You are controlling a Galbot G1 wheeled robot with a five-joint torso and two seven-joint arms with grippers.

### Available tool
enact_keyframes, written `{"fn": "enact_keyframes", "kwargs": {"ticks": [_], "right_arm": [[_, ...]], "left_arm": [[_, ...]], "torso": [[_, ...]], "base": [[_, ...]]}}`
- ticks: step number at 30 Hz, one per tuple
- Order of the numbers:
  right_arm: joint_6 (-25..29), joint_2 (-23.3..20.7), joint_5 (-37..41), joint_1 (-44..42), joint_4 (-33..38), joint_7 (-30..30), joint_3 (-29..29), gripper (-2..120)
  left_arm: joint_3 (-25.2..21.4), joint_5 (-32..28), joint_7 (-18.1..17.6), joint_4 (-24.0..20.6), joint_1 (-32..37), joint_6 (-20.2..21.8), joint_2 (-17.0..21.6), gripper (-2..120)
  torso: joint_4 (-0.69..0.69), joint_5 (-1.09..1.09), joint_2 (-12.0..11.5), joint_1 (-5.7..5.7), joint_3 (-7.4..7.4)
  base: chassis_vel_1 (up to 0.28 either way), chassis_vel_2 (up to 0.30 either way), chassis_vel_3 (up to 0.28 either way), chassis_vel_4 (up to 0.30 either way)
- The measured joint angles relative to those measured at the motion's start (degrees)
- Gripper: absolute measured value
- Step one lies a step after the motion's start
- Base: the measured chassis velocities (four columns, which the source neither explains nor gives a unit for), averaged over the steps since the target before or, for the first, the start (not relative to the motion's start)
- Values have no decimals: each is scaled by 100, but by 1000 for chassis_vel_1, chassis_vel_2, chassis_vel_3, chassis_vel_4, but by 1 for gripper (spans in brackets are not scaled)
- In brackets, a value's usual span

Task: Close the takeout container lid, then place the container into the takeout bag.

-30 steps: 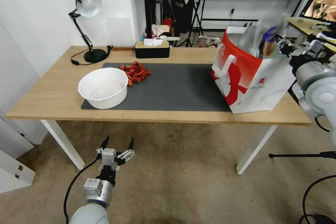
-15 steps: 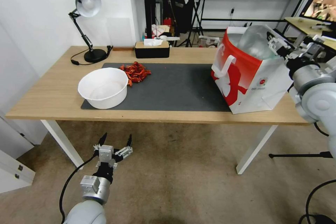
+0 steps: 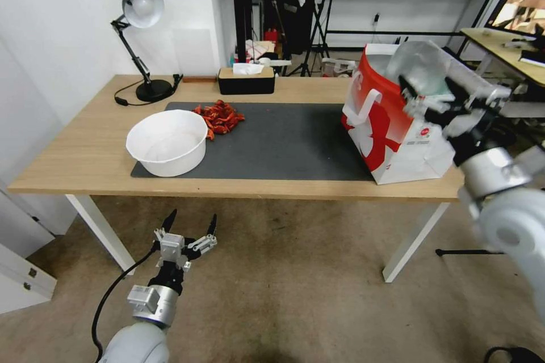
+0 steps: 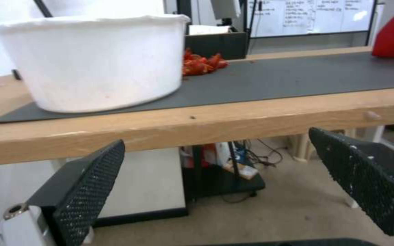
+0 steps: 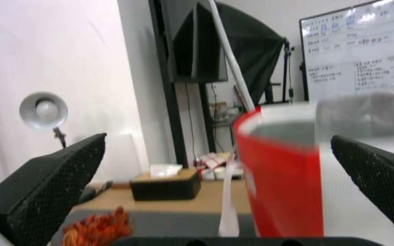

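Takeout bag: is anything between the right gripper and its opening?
Nothing visible. The right gripper hangs open and empty at the takeout bag, by its near rim. The left gripper is open below the table.

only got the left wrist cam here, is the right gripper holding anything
observer: no, the right gripper is open, with nothing between its fingers.
operator: where is it
observer: in the head view it's up in front of the takeout bag, by the white side near the rim.
operator: bag standing?
observer: yes, it stands at the right end of the table, mouth open, silvery lining showing.
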Motion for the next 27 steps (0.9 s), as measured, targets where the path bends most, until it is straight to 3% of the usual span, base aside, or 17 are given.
{"fn": "enact_keyframes", "kwargs": {"ticks": [8, 13, 20, 27], "right_arm": [[801, 1088, -1400, -1684, 54, -388, 262, 107], [1507, 1812, -2255, -2513, -345, -469, 155, 100], [2135, 2325, -2801, -2817, -900, -447, -163, 100], [2308, 2619, -2947, -2839, -1246, -424, -413, 100]], "left_arm": [[-77, 21, -3, 70, 35, -280, -83, 100], [-14, 134, -57, 130, 0, -327, -177, 100], [8, 378, -213, 270, 1, -461, -240, 100], [13, 429, -240, 352, 59, -521, -269, 100]], "torso": [[-5, 1, 0, 0, 0], [-4, 0, 0, -2, 0], [-3, -1, 1, -2, -1], [-2, 0, 0, -1, 0]], "base": [[0, 0, 0, 0], [0, 0, 0, 0], [0, 0, 0, 0], [0, 0, 0, 0]]}}
